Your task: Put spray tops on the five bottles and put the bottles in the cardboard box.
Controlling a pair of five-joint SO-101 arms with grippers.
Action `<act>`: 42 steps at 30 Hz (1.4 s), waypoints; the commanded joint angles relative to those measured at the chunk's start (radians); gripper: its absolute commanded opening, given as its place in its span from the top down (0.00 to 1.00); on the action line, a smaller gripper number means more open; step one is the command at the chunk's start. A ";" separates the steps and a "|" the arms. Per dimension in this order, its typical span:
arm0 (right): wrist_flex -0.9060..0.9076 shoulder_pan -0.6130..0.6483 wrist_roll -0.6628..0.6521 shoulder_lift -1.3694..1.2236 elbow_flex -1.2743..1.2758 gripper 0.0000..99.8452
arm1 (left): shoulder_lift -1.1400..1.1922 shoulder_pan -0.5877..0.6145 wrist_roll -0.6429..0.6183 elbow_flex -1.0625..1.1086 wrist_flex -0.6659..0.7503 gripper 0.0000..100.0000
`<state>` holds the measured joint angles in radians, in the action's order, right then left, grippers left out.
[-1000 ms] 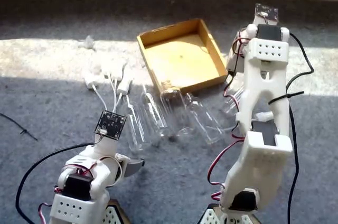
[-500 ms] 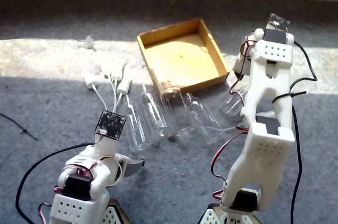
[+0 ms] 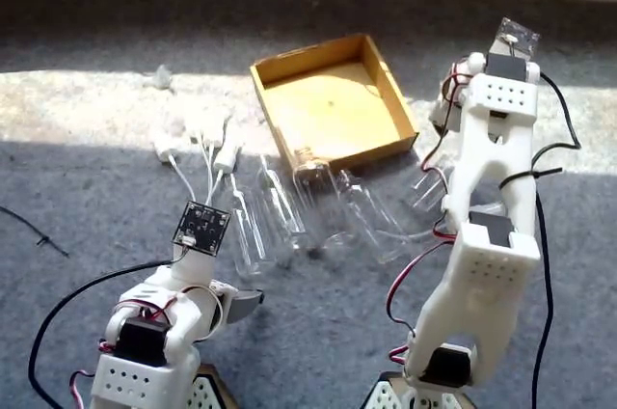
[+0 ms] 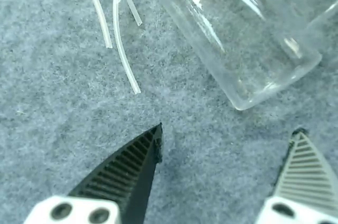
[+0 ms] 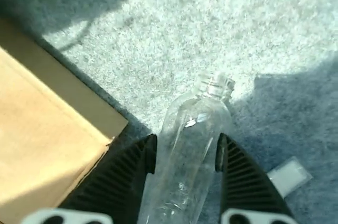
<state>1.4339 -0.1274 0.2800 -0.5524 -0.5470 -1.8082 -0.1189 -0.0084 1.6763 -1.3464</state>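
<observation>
A clear open-necked bottle [image 5: 198, 123] sits between the fingers of my right gripper [image 5: 186, 138], which is part open over its body just beside the corner of the cardboard box [image 5: 47, 145]. From above, that gripper [image 3: 440, 124] hangs to the right of the box [image 3: 400, 105], with the bottle [image 3: 427, 189] below it. Several more clear bottles [image 3: 318, 206] lie side by side on the carpet in front of the box. Three white spray tops [image 3: 207, 139] with thin tubes lie to their left. My left gripper [image 4: 229, 129] is open over bare carpet, short of one bottle's base [image 4: 248, 49].
Grey carpet covers the whole work surface. Thin white dip tubes [image 4: 119, 34] lie ahead of the left gripper. A small white piece [image 5: 288, 174] lies on the carpet by the bottle under the right gripper. A black cable [image 3: 34, 231] lies at the far left.
My right arm has swung to the right, away from the box's side. The left arm has stayed still.
</observation>
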 commanded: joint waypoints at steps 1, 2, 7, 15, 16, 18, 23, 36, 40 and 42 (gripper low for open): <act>-0.015 -0.010 0.009 -0.030 -0.041 0.83 | -0.008 -0.013 -0.009 0.019 -0.003 0.66; -0.013 -0.012 0.009 -0.053 -0.041 0.83 | -0.008 -0.013 -0.009 0.019 -0.003 0.66; -0.007 -0.012 0.009 -0.148 -0.044 0.83 | -0.008 -0.013 -0.009 0.019 -0.003 0.66; -0.007 -0.033 0.009 -0.157 -0.036 0.83 | -0.008 -0.013 -0.009 0.019 -0.003 0.66; -0.007 -0.031 0.009 -0.157 -0.036 0.83 | -0.008 -0.013 -0.009 0.019 -0.003 0.66; -0.007 -0.031 0.009 -0.157 -0.036 0.83 | -0.008 -0.013 -0.009 0.019 -0.003 0.66; -0.005 -0.030 0.008 -0.157 -0.036 0.75 | -0.008 -0.013 -0.009 0.019 -0.003 0.66; -0.013 -0.010 -0.012 -0.159 -0.035 0.81 | -0.008 -0.013 -0.009 0.019 -0.003 0.66; -0.010 -0.005 -0.012 -0.159 -0.039 0.85 | -0.008 -0.013 -0.009 0.019 -0.003 0.66; -0.005 -0.004 -0.015 -0.151 -0.042 0.86 | -0.008 -0.013 -0.009 0.019 -0.003 0.66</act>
<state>1.4323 -0.1412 0.2785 -0.7319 -0.5731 -1.8082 -0.1189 -0.0084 1.6763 -1.3464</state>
